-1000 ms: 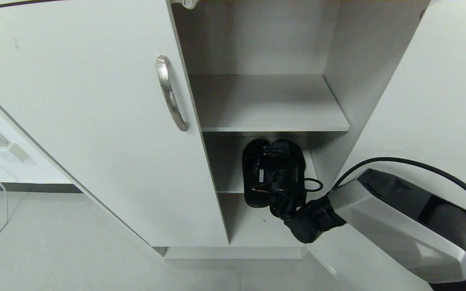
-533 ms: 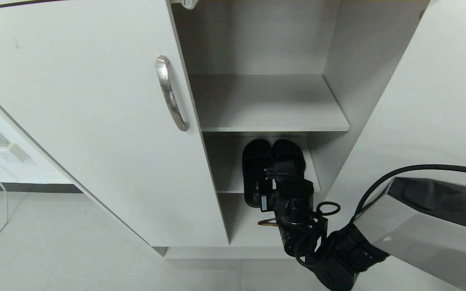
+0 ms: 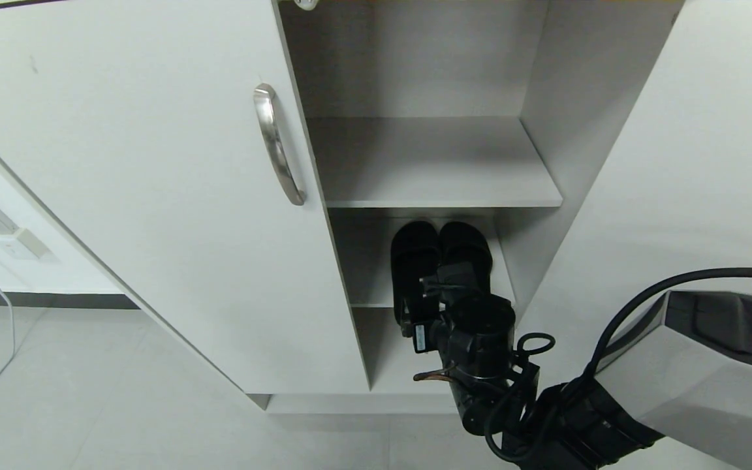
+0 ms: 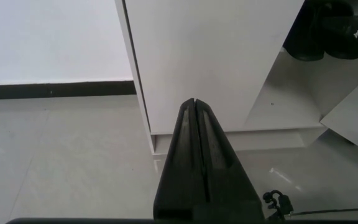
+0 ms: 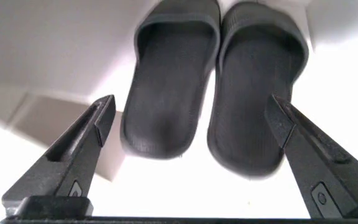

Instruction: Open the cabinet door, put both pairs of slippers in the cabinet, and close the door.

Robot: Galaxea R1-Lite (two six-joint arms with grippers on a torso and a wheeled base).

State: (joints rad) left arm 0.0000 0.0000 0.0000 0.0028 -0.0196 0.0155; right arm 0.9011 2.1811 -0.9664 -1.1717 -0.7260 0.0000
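Note:
A pair of black slippers [image 3: 440,258] [image 5: 213,87] lies side by side on the cabinet's low shelf [image 3: 366,274], heels sticking out past its front edge. My right gripper [image 3: 438,287] [image 5: 191,102] hangs just in front of the heels, open, with nothing between its fingers [image 5: 73,162]. The cabinet's right door [image 3: 676,163] stands swung open. In the left wrist view my left gripper [image 4: 194,102] is shut and empty, low over the floor in front of the cabinet base, and the slippers [image 4: 322,37] show off to one side.
The left door [image 3: 141,196] is closed and carries a metal handle [image 3: 276,147]. An upper shelf [image 3: 435,163] and the bottom board [image 3: 402,365] are bare. A wall socket with a cable [image 3: 17,245] sits at the far left. Tiled floor [image 3: 121,424] lies in front.
My right gripper has drawn back out of the cabinet towards me, leaving the slippers lying on the shelf. The head camera has shifted slightly.

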